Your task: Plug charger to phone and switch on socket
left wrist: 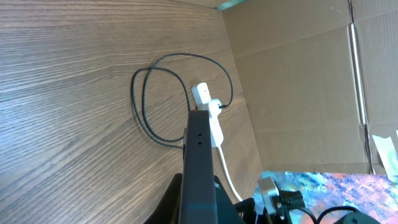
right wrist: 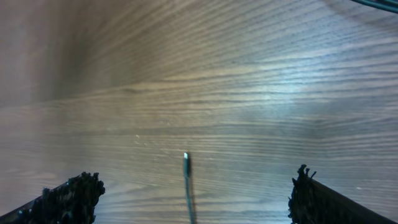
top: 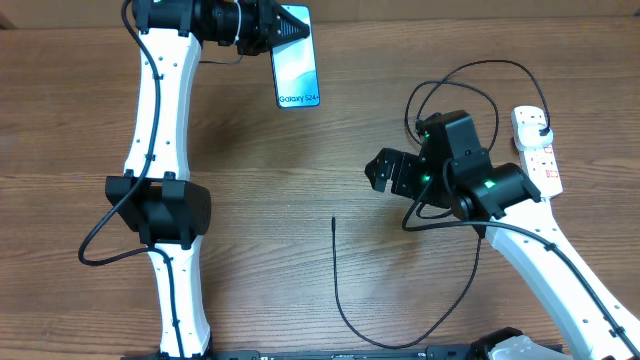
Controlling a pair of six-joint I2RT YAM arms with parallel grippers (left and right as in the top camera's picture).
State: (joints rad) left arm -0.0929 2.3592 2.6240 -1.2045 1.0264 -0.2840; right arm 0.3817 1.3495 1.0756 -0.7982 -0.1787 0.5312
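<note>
While our left claw clamps the slim teal phone, the thin black charger cable lies lengthwise ahead of our right claw, between its wide-spread fingers.

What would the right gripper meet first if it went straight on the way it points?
Most likely the charger's connector tip, lying on the table between the open fingers of the right gripper in its wrist view. Depth is unclear; nothing else shows ahead.
</note>
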